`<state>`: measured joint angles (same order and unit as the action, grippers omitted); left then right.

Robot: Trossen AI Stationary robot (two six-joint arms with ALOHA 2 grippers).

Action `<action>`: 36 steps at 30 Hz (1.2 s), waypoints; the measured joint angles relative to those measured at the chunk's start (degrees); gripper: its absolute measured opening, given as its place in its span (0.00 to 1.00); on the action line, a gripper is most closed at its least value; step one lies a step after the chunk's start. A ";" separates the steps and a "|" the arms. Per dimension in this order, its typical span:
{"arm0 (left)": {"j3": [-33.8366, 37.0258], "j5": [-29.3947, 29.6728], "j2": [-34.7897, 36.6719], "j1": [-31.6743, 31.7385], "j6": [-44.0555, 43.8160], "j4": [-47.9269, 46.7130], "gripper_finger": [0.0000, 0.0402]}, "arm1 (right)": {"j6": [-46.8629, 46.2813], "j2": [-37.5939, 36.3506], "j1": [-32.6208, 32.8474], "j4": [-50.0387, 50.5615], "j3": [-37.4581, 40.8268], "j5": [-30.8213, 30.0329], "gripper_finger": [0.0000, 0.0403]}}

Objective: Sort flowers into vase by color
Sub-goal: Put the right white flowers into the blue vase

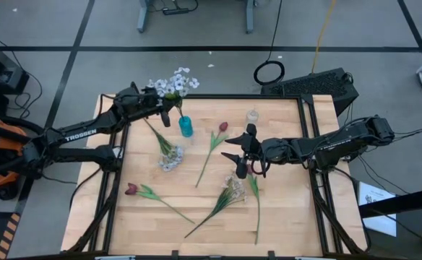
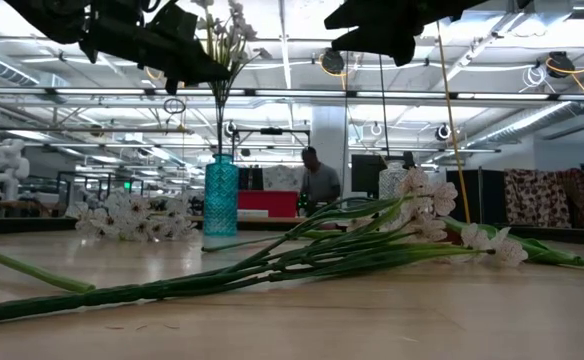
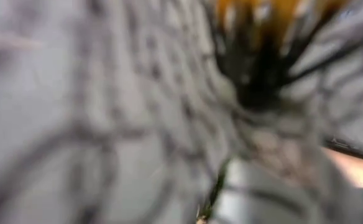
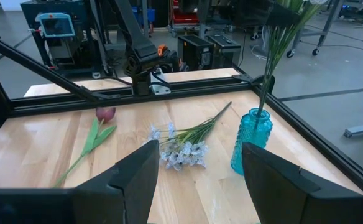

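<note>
My left hand [image 1: 169, 105] is sitting pinched on the white spray [image 1: 176, 81] standing upright in the blue vase [image 1: 186, 127]; right hand [image 1: 244, 154], half-wide, is hovering empty, nearer the bench's flowers.

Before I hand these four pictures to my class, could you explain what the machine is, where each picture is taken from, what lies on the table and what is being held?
The machine is a pair of dark robot arms, each ending in a two-finger gripper. One picture looks straight down from above the wooden table. One looks level across the table top. The other two come from cameras on the arms' wrists.

The left gripper is at the far side, closed on the stem of a white spray that stands in the blue vase. The right gripper hovers open over the middle of the table and holds nothing.

On the table lie two loose white sprays, and three dark red tulips, one of them partly hidden under the right gripper. A small clear vase stands empty.
</note>
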<state>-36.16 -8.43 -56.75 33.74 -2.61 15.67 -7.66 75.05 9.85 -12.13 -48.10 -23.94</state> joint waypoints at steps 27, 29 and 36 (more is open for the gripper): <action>-0.02 2.78 0.74 0.00 1.47 -8.65 0.70 | 0.42 0.00 -0.02 0.45 0.00 0.04 0.54; -0.02 2.85 1.40 0.00 0.96 -10.58 0.76 | 0.42 0.00 -0.02 0.55 0.00 0.04 0.54; -0.02 2.93 7.05 0.00 -0.52 -17.57 0.83 | 0.42 0.00 -0.02 1.69 0.00 0.04 0.54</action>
<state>-36.18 -5.50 -49.70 33.74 -3.14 -1.90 -7.25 75.05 9.82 -10.44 -48.10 -23.90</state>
